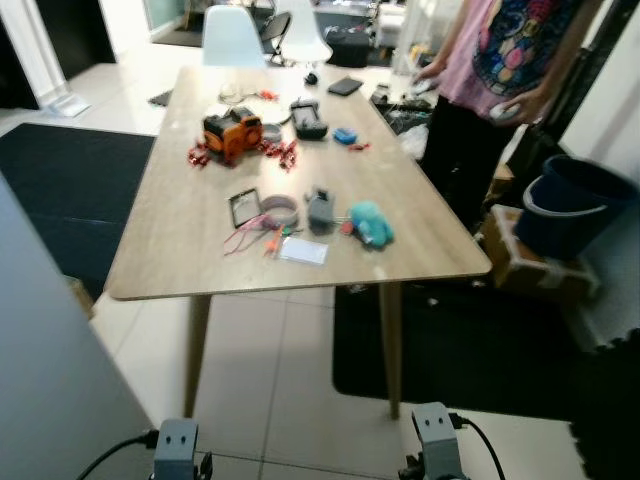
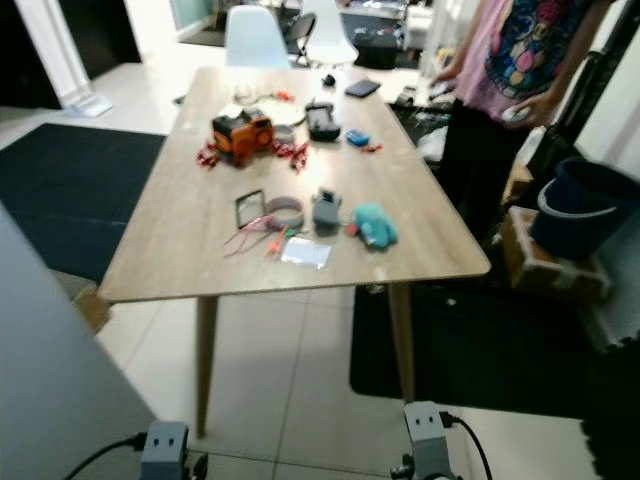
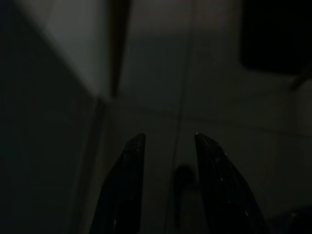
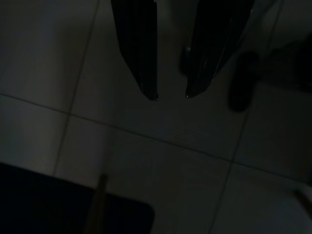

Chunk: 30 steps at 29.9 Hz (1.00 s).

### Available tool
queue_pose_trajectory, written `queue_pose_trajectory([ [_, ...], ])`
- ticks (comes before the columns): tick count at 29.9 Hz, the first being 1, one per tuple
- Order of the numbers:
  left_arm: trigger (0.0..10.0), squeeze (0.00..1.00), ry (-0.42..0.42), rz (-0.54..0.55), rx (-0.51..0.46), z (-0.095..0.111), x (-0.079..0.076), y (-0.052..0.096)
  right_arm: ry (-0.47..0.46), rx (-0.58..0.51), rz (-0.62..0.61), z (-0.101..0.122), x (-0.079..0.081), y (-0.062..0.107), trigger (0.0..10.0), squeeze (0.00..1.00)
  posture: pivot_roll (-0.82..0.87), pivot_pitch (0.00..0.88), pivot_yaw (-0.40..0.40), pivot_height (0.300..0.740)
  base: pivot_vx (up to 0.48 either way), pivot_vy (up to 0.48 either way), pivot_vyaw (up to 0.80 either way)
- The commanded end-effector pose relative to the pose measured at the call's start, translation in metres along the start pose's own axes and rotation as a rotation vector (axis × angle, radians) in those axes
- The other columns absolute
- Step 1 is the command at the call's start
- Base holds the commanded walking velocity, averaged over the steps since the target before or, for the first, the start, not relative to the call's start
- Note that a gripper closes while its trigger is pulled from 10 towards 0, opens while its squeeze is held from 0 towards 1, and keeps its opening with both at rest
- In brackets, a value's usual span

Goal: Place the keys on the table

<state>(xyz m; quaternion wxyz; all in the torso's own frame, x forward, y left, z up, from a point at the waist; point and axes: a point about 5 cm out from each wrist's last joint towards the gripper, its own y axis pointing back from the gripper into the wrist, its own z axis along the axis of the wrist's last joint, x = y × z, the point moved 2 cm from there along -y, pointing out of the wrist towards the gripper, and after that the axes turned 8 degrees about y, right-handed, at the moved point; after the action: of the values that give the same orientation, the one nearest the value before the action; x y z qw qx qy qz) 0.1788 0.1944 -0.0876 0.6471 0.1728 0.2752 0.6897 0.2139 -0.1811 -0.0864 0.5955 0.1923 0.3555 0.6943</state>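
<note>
The wooden table [image 1: 190, 240] stands ahead of me with small items spread along its middle. Near its front edge lie a pink cord with small coloured tags [image 1: 262, 238], a clear plastic card [image 1: 303, 250], a grey fob-like block [image 1: 319, 208] and a teal plush [image 1: 370, 223]. Which of these are the keys is too blurred to tell. Both arms hang low over the tiled floor, short of the table. My left gripper [image 3: 169, 137] is open and holds nothing. My right gripper [image 4: 171, 96] is open too, with bare tile between its fingers.
A person in a pink shirt [image 1: 500, 60] stands at the table's far right corner. An orange tool [image 1: 232, 132], red bits and a black case [image 1: 308, 118] lie farther back. A blue bucket [image 1: 560, 205] sits right, a grey panel [image 1: 50, 350] close on my left, and dark mats [image 1: 470, 350] on the floor.
</note>
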Motion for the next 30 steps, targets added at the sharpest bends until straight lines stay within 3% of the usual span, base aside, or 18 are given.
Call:
queue_pose_trajectory([
  [1, 10.0, 0.0, -0.007, 0.005, -0.003, 0.0012, 0.0025, 0.0, 0.007, 0.013, -0.002, -0.0052, -0.0015, 0.0016, 10.0, 0.0, 0.06, 0.083, -0.035, 0.74, 0.0, 0.0, 0.0],
  [30, 10.0, 0.0, 0.0, 0.015, 0.012, -0.0042, 0.0049, 0.0028, 0.04, -0.011, 0.039, -0.002, 0.0044, 0.0012, 10.0, 0.0, 0.06, 0.095, -0.043, 0.74, 0.0, 0.0, 0.0],
])
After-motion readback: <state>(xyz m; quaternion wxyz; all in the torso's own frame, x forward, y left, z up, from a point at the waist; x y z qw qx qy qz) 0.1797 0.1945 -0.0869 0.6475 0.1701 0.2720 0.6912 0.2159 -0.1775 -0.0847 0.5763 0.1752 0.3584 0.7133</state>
